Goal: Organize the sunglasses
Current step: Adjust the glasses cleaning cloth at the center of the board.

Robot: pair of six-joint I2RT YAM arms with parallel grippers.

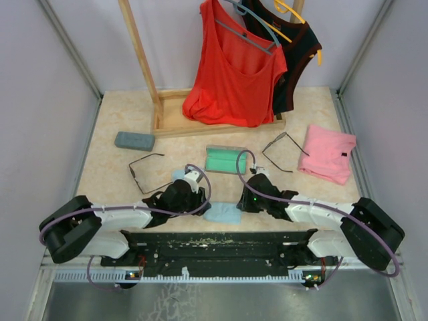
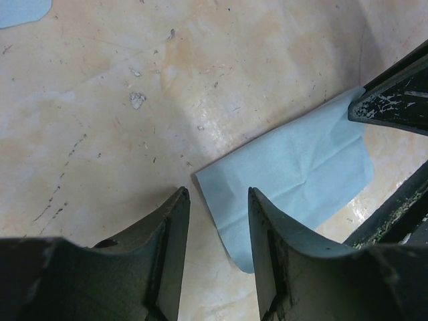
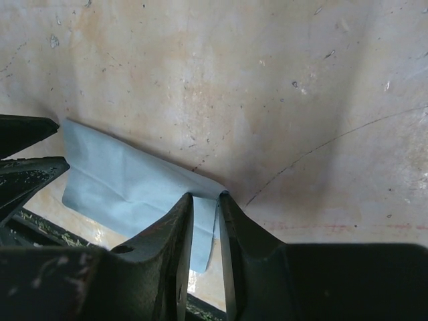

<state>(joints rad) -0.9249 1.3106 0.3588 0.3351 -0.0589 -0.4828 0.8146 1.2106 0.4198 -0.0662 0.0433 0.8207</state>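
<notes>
Two pairs of sunglasses lie on the table, one at the left [image 1: 144, 171] and one at the right [image 1: 283, 151], the left pair close beside the left arm. A light blue cloth [image 1: 222, 212] lies flat between the two grippers. My left gripper [image 1: 199, 199] is open low over the cloth's [image 2: 294, 170] left corner, and nothing is gripped between its fingers [image 2: 217, 200]. My right gripper [image 1: 245, 199] is at the cloth's other end. Its jaws [image 3: 206, 200] stand narrow but apart, with the cloth's edge [image 3: 127, 184] lying in the gap.
A shut grey case [image 1: 134, 140] lies at the back left. An open case with a green lining [image 1: 226, 160] sits mid-table. A second blue cloth [image 1: 179, 175] shows by the left arm. A folded pink cloth [image 1: 328, 154] lies right. A wooden rack [image 1: 221, 120] holds red and black tops.
</notes>
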